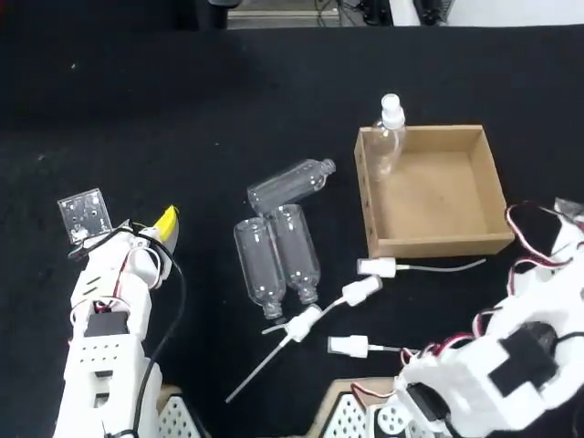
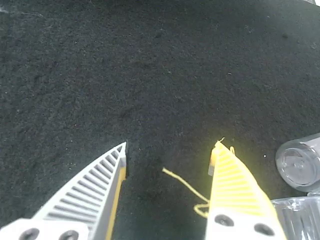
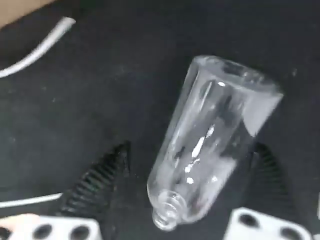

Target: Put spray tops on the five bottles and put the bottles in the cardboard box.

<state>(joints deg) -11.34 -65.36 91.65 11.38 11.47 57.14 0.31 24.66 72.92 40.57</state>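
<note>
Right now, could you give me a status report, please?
Left gripper open, empty. Right gripper open around an uncapped bottle. One capped bottle in the cardboard box; three bare bottles, four spray tops on the table.

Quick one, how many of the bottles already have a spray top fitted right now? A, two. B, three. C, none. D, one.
D: only the bottle standing in a back corner of the cardboard box wears a spray top; the loose bottles lying on the cloth have bare necks.
</note>
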